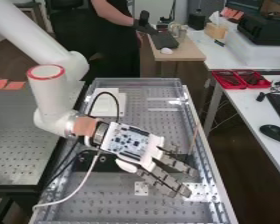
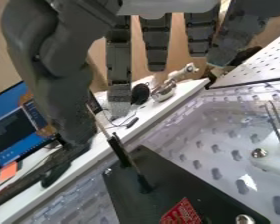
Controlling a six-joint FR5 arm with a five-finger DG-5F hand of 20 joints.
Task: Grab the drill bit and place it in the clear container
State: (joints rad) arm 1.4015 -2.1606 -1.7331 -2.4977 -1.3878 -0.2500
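high view, hand [image 1: 134,145] straight-fingered, holding nothing, over the perforated bench [image 1: 107,197]

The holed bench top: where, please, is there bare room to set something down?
Bare patches lie between the white box and pale strips at the far end, and on the camera's side of the small bracket. The middle is crowded: black plate and cables, the hand above.
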